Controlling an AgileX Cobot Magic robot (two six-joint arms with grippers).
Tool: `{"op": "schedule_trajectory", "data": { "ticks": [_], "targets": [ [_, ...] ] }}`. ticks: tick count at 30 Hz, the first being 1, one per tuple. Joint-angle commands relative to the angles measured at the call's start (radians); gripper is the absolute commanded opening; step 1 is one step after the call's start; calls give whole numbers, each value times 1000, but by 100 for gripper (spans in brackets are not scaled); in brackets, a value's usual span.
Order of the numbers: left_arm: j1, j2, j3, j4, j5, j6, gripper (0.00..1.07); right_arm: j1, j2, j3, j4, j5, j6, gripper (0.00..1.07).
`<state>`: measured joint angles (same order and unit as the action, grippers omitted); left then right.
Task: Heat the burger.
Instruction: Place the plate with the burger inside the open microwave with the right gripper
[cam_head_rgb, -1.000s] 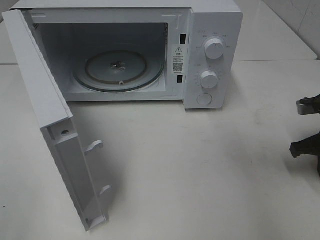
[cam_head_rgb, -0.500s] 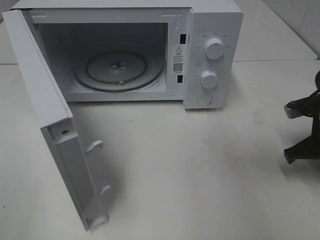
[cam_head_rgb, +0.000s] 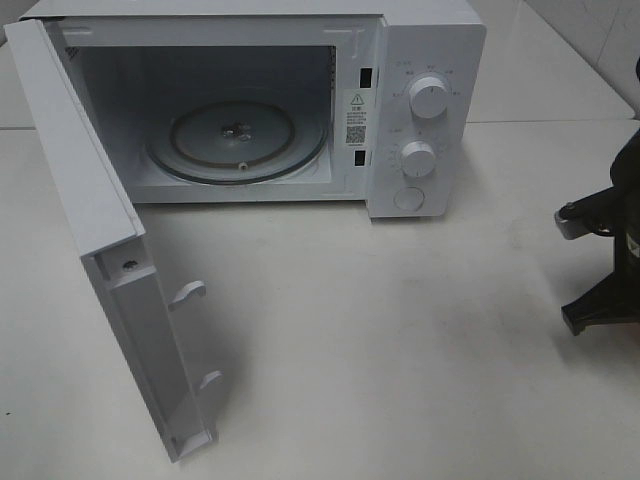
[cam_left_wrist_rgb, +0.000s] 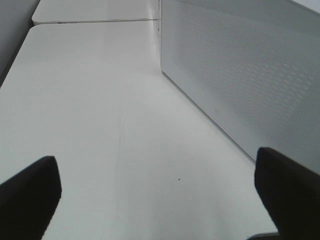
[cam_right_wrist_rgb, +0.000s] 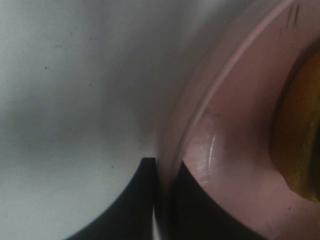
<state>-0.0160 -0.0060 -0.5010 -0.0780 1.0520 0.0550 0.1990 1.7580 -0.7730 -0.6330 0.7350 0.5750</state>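
Of the burger (cam_right_wrist_rgb: 302, 135) only a yellow-orange edge is shown, in the right wrist view, where it is seated on the pink plate (cam_right_wrist_rgb: 235, 145). Only a sliver of the plate is caught by the high camera, so the rest of it and the burger are taken to lie just beyond that view's right border. The plate's rim is seen pinched between the dark fingers of the right gripper (cam_right_wrist_rgb: 162, 172), which is judged to be closed upon it. Whether the plate is lifted off the table (cam_head_rgb: 400, 350) cannot be told.

In the high view the right arm (cam_head_rgb: 610, 250) is now seen further in from the right border than half a second ago, and further again than a second ago. From this it is judged that the plate is being carried toward the microwave (cam_head_rgb: 430, 50).

The way is prepared: the door (cam_head_rgb: 90, 220) is swung wide and the glass turntable (cam_head_rgb: 240, 140) is bare. The loading step is therefore judged only begun, with closing and setting the dials not yet done.

The left gripper (cam_left_wrist_rgb: 160, 200) is held spread wide with nothing between its fingers, low over the table beside a white perforated panel of the microwave.
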Motion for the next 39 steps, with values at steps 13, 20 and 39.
{"op": "schedule_trajectory", "data": {
  "ticks": [13,20,39],
  "targets": [
    [-5,-25,4,-3,-14,-3,100,115,-119,35,-69,142,31,0],
    [-5,-25,4,-3,-14,-3,100,220,-176,51,-66,187,27,0],
    [-5,-25,4,-3,-14,-3,100,499,-177,51,-70,293,34,0]
  ]
}}
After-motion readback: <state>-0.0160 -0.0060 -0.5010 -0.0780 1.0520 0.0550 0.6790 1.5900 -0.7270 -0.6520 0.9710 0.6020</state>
